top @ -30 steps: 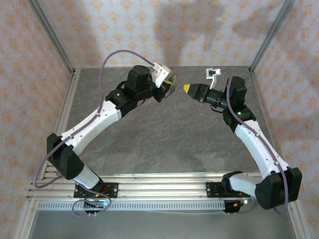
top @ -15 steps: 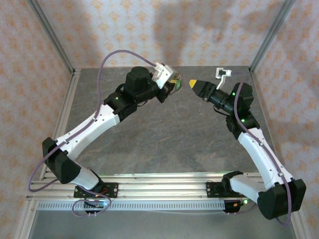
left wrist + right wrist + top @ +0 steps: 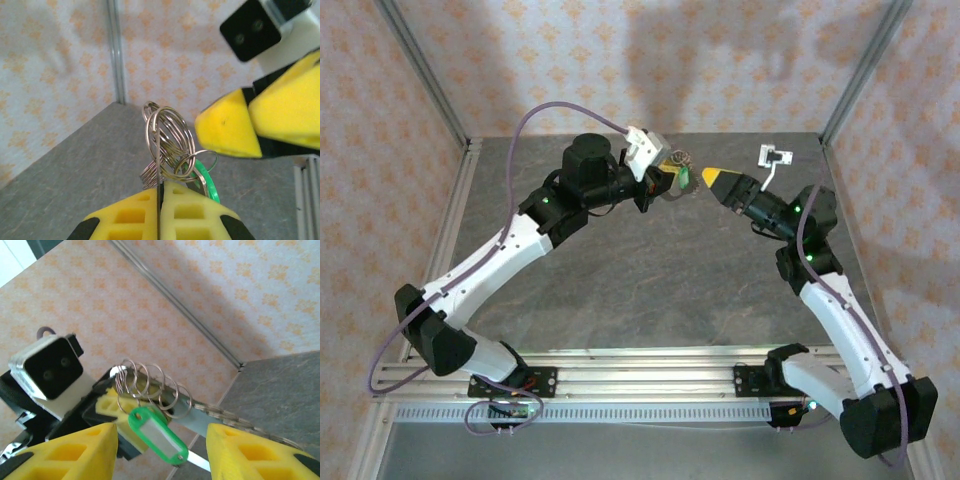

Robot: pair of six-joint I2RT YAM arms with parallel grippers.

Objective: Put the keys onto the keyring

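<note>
- Grey desk [image 3: 620,290]: everything is held in the air above its far half.
- Left pincer [image 3: 160,192]: yellow fingers pressed together, pinching the keyring [image 3: 167,135] by the lower arc of one wire coil. The bunch stands up from the tips.
- Right pincer [image 3: 160,440]: fingers spread, touching nothing, pointed at the bunch from just beside it.
- Keyring: several steel split rings, linked and overlapping. Judged light, stiff and springy, with slick wire. Likely to pivot in a pinch, and the coils will resist being pried open.
- Keys [image 3: 222,415]: flat silvery blades trailing off the bunch to one side. Thin and rigid, probably free to swing.
- Green tag [image 3: 157,432]: plastic with a white label window, dangling from one ring ahead of the gap between the right fingers, untouched.
- Where to hold: flat across a blade or across the tag's broad faces. Round wire would likely roll or slip.
- Risk: the bunch twisting out of the left pinch if pushed sideways.
</note>
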